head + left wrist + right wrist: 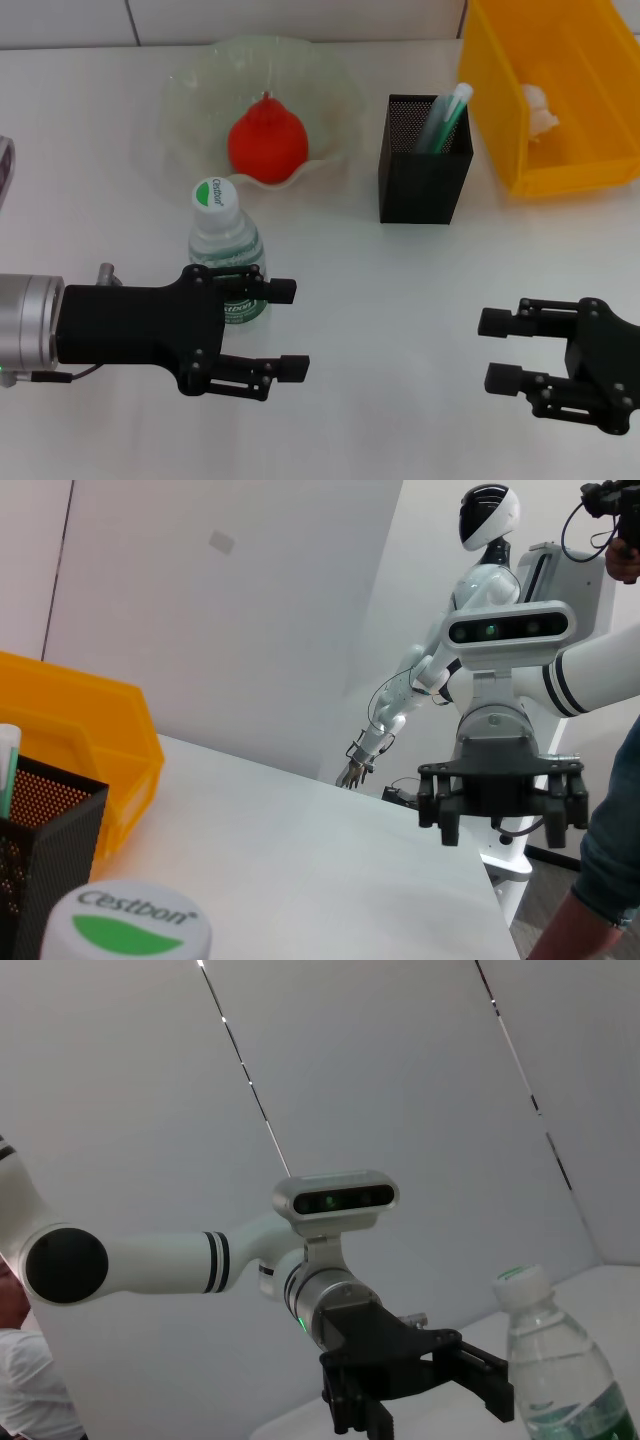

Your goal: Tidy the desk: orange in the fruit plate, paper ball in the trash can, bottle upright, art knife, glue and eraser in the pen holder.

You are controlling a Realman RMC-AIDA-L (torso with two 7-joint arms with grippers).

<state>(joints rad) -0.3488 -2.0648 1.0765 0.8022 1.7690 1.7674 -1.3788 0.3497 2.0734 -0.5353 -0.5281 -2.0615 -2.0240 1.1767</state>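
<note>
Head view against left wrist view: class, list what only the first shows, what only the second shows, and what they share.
Only the head view shows the orange lying in the fruit plate, the paper ball inside the trash can, and the left tool open beside the upright bottle. Only the left wrist view shows a white humanoid robot standing beyond the table. Both show the bottle's cap, the pen holder, the yellow trash can and the right tool, open above the table.
</note>
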